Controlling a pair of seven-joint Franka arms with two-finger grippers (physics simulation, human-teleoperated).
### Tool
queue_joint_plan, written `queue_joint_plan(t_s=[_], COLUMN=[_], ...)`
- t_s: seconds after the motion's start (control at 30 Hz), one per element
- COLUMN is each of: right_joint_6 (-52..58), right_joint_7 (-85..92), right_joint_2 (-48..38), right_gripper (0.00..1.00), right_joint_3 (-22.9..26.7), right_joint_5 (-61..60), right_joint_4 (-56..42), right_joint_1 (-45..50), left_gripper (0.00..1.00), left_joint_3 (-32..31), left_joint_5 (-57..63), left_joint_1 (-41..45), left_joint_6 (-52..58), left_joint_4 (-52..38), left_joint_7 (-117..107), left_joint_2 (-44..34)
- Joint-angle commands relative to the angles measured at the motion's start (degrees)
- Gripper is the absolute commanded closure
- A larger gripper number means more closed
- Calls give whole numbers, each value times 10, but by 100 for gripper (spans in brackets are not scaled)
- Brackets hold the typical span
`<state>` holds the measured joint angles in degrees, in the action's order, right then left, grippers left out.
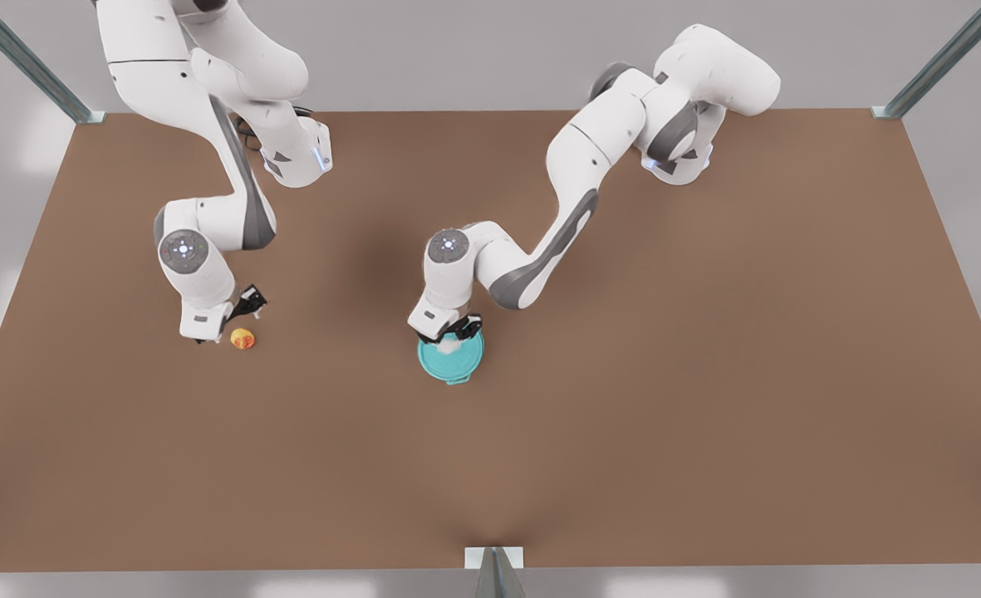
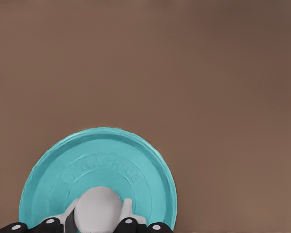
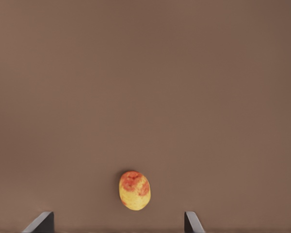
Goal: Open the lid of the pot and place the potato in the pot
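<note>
Left wrist view: fingers (image 2: 127, 213) of the left gripper (image 2: 99, 218) sit closed on either side of the white knob (image 2: 98, 209) at the centre of the pot lid (image 2: 99, 165), touching it. Raised lettering runs in an arc across the lid, not legible. In the front view this gripper (image 1: 454, 330) is at desk centre over the lid (image 1: 451, 359); the pot (image 1: 457, 379) shows beneath as a loop handle at the lid's near edge.

Right wrist view: right gripper (image 3: 119, 228) fingers (image 3: 41, 223) spread wide, nothing between them, potato (image 3: 134, 190) lying on the bare desk (image 3: 145, 87) just beyond the tips. Front view: right gripper (image 1: 232, 320) on the front view's left, potato (image 1: 242, 338) just beside it, well apart from the pot.
</note>
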<state>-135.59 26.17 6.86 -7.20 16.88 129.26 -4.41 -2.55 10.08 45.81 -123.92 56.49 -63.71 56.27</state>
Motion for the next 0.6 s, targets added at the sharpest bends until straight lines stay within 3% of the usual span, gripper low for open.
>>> queue_joint_plan(t_s=[0.0, 0.17, 0.4, 0.43, 0.47, 0.5, 0.57], right_joint_6=[-32, -40, -70, -71, -82, -90, -100], right_joint_7=[5, -4, -4, -4, -4, -3, -3], right_joint_2=[10, 33, 74, 80, 89, 97, 108], right_gripper=[0, 0, 0, 0, 0, 0, 0], right_joint_3=[0, 2, 20, 25, 27, 34, 39], right_joint_5=[7, 7, 24, 25, 32, 32, 33], right_joint_4=[1, 1, 4, 4, 4, 4, 4], right_joint_1=[4, 4, 5, 5, 4, 5, 5], left_gripper=[54, 53, 50, 46, 26, 0, 0], left_joint_3=[-2, -4, -4, -4, -5, -6, -4], left_joint_5=[-9, -26, -25, -25, -26, -26, -24], left_joint_1=[-44, -273, -306, -306, -305, -306, -310], left_joint_6=[45, 68, 38, 35, 17, 17, 84], left_joint_4=[-3, 0, 1, 1, 2, 1, 0], left_joint_7=[15, 270, 368, 368, 367, 370, 441], left_joint_2=[-25, -9, 55, 56, 65, 62, 35])
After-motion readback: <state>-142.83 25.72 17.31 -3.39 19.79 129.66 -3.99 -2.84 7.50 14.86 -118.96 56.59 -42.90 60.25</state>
